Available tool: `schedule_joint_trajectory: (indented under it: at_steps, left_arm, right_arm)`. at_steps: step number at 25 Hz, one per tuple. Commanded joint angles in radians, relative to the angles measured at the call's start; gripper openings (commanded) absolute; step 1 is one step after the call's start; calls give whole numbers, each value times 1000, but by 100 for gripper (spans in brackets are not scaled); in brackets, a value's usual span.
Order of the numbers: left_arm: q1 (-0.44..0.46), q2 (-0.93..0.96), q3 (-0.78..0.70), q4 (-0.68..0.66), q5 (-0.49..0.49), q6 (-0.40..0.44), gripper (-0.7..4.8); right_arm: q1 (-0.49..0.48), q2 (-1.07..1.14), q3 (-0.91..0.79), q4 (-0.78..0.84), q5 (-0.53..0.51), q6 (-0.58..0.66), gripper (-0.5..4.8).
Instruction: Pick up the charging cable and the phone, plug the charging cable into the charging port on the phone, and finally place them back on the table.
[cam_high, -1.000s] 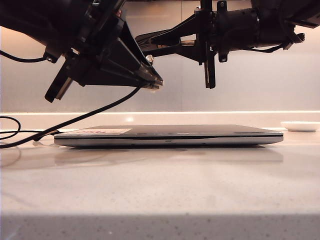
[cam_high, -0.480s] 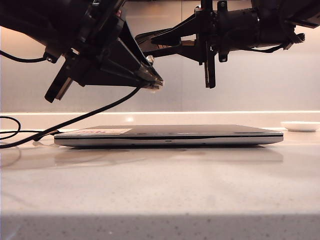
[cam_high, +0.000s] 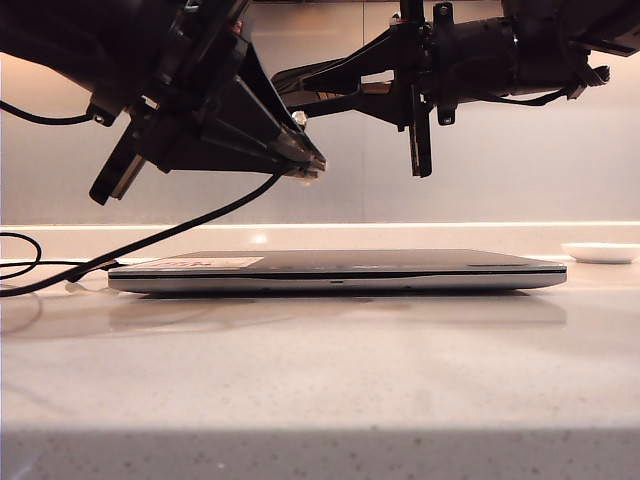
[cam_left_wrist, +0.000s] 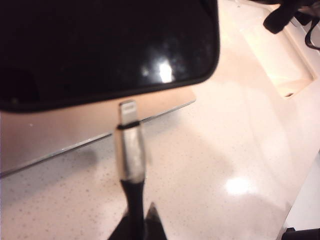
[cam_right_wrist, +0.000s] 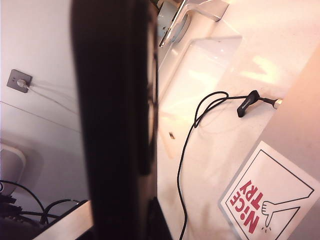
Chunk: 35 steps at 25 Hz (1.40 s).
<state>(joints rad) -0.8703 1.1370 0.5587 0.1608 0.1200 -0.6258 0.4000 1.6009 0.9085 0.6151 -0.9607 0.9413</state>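
Flat black phone (cam_left_wrist: 100, 47) cut off at the picture's edge, its tiny charging slot too small to see, silvery plug tip (cam_left_wrist: 128, 111) blurry

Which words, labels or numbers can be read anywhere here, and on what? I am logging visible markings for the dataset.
"NiCE TRY", red letters beside a thumbs-down drawing, on the white square sticker on the wide silver closed laptop.
The same sticker in the exterior view: too small and edge-on to read.
Thin matte-black phone and silvery plug of the black charging cable: no text visible.
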Motion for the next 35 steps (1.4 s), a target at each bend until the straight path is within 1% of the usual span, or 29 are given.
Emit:
schedule_joint_trajectory:
  at_steps: [1,13,16,27,29,32,35]
  left_arm:
    - [-1,-3,3,14,-3,1,-6]
    - [-1,-3,3,14,-3,1,-6]
    - [-1,-3,3,15,-3,0,-6]
    - [-1,-3,3,56,-3,1,-6]
    - [-1,-3,3,58,-3,1,-6]
    - [-1,-3,3,58,-3,2,-6]
    - [-1,-3,3,58,-3,9,-6]
  right_arm:
    - [2,-8,6,40,-15,-7,-6]
    - [3,-8,6,40,-23,-9,-6]
    - [3,-8,5,33,-29,-28,-6]
    - [8,-8,5,-6,-47,-48,-6]
    - [8,-8,5,-12,-46,-44,-6]
    - [8,-8,5,-33,-45,-5,-6]
    - [7,-8,5,-43,-50,-3,-6]
